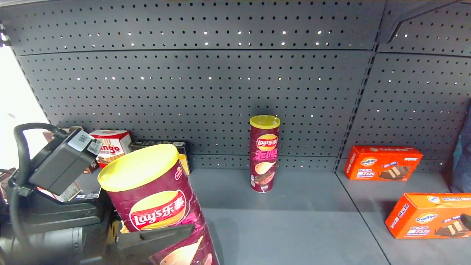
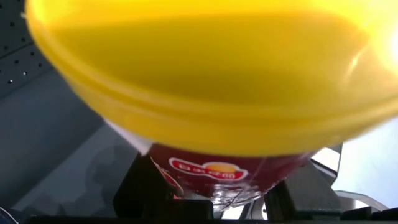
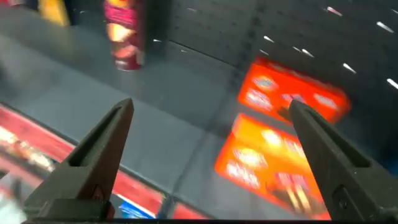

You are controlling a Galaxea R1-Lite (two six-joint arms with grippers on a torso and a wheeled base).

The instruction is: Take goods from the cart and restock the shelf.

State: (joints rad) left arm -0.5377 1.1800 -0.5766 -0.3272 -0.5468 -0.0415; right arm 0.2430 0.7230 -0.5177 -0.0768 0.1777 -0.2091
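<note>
My left gripper is shut on a maroon chip can with a yellow lid, held tilted at the lower left above the shelf's front. In the left wrist view the can's lid looms close, and dark fingers press either side of the can body. A second, matching chip can stands upright on the grey shelf against the pegboard. My right gripper is open and holds nothing, hovering in front of the shelf with the standing can far beyond it.
Two orange snack boxes lie on the shelf's right section, also seen as orange boxes from the right wrist. A red-and-white box and a dark box sit at the back left. A pegboard backs the shelf.
</note>
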